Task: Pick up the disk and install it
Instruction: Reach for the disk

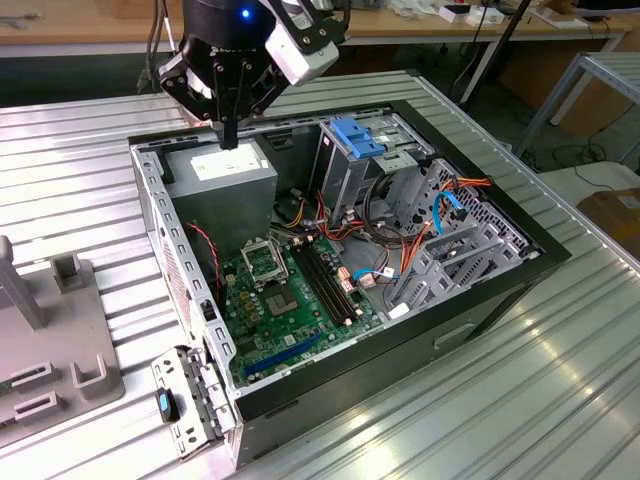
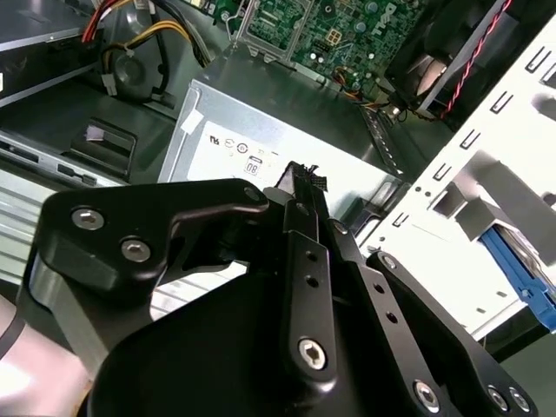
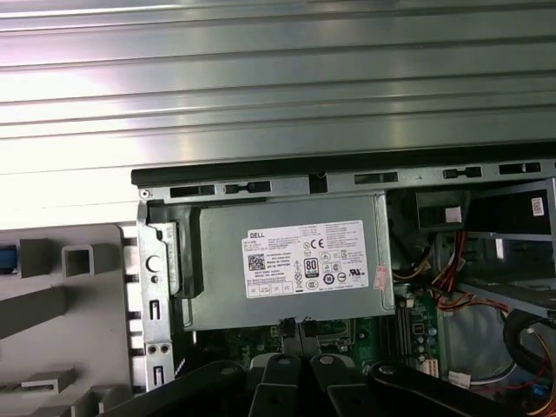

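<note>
My gripper [image 1: 230,138] hangs shut and holds nothing, its tips just above the white sticker of the big grey box [image 1: 220,178] in the open computer case [image 1: 500,290]. Both wrist views show the fingers pressed together [image 2: 300,178] [image 3: 295,328] over that box [image 3: 295,261]. A strip of blue plastic [image 2: 519,276] [image 3: 5,258] shows beyond the case's perforated wall, by the grey fixture. I cannot tell whether it belongs to the disk, since the rest of it is out of view.
The tall grey cage with a blue plastic top [image 1: 358,135] stands at the back of the case, with loose cables [image 1: 400,240] beside it. The green motherboard [image 1: 290,300] lies in the middle. The grey fixture [image 1: 60,350] sits on the ribbed metal table [image 1: 560,400] at the exterior view's left.
</note>
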Tool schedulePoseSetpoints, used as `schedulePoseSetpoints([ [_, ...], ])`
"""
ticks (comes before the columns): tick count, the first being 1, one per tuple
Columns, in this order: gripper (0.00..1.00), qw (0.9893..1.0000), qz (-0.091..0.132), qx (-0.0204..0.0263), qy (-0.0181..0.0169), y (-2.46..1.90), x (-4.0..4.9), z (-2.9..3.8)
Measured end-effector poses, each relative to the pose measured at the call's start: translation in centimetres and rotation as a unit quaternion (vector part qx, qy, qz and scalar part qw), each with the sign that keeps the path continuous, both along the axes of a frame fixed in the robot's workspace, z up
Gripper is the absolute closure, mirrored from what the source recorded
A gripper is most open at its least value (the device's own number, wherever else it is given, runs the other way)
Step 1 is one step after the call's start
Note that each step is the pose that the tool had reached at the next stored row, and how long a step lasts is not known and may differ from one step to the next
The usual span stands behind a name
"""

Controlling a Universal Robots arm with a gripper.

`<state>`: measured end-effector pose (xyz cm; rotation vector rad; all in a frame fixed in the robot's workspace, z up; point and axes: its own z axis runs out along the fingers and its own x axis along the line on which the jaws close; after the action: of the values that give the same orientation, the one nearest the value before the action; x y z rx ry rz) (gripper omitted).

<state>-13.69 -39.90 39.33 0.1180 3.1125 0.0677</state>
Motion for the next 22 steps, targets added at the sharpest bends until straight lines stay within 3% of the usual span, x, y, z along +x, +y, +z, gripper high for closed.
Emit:
schedulePoseSetpoints([
  [8, 0.89, 1.0, 0.0, 0.0, 0.0, 0.0, -0.87, 0.0],
  [22, 0.89, 1.0, 0.0, 0.0, 0.0, 0.0, -4.34, 0.0],
])
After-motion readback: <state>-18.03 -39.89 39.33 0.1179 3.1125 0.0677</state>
